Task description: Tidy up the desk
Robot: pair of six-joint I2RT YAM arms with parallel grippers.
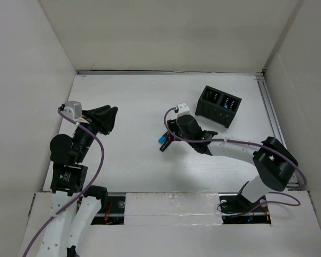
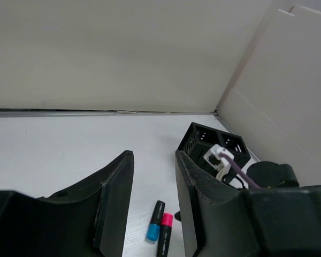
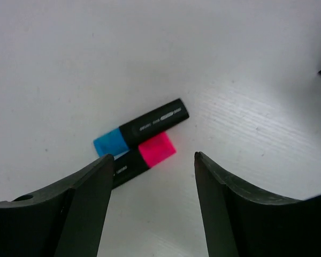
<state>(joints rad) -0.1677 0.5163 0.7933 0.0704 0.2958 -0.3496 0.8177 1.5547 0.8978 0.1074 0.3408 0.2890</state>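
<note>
The desk is a flat white tabletop inside white panel walls. Two black highlighters lie side by side on it, one with a blue cap and one with a pink cap. My right gripper is open and empty just above them, with the pink cap between its fingertips and its left finger over the pink one's body. From above, the right gripper covers most of both; only the blue cap and the pink one's black body end show. My left gripper is open and empty at the left, and its wrist view shows both highlighters ahead.
A small black two-compartment holder box stands at the back right; it also shows in the left wrist view. White walls close the desk on the left, back and right. A metal rail runs along the right edge.
</note>
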